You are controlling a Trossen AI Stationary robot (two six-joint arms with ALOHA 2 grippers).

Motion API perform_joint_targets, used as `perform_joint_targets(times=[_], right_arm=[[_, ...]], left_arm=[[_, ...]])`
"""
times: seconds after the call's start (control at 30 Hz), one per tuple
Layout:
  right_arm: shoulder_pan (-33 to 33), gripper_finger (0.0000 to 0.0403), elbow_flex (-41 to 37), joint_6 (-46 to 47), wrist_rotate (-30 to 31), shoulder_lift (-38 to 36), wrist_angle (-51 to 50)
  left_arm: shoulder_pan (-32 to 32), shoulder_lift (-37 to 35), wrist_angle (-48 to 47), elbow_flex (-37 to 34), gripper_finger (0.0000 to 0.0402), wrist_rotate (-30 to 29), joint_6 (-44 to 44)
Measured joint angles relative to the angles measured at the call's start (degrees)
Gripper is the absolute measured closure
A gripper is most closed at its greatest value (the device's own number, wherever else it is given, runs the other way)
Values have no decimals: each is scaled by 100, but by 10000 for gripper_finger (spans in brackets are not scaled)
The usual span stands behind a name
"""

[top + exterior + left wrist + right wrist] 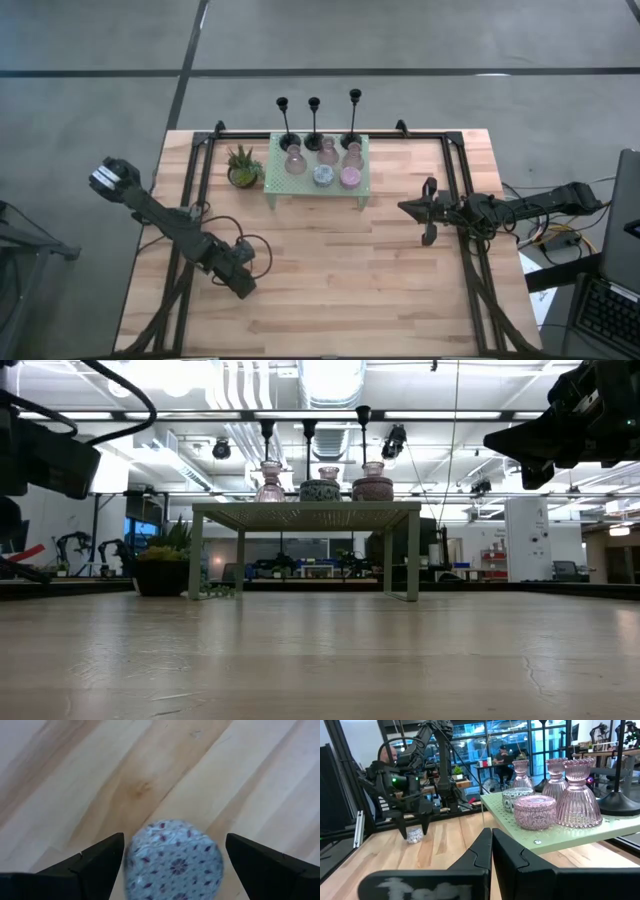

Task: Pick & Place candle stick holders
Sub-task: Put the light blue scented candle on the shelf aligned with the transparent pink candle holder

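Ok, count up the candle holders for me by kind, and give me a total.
Tall black candlesticks: 3
Pink ribbed glass holders: 3
Short round holders: 3, namely a pink one and a blue-grey one on the green shelf, plus a blue patterned one on the table between the open fingers of the left gripper
Total: 9

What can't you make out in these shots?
Left wrist view: blue patterned holder cut off by the bottom edge.
High view: that holder hidden beneath the open left gripper.
Low view: bases of the black candlesticks hidden behind the pink holders on the shelf.
Right wrist view: the right gripper, shut, hides the table beneath.
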Motion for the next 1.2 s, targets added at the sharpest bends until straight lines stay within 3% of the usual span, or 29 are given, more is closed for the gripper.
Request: perform_joint_targets(times=[0.33, 0.53, 0.77, 1.2], right_arm=[[-2, 394, 0, 0, 0, -4, 0], [0, 394, 0, 0, 0, -4, 0], [1, 394, 0, 0, 0, 0, 0], [-2, 394, 0, 0, 0, 0, 0]], left_arm=[[2, 505, 125, 24, 48, 264, 19], [7, 389, 113, 50, 48, 461, 228], [52, 307, 113, 48, 48, 1081, 195], [42, 307, 118, 44, 51, 703, 166]])
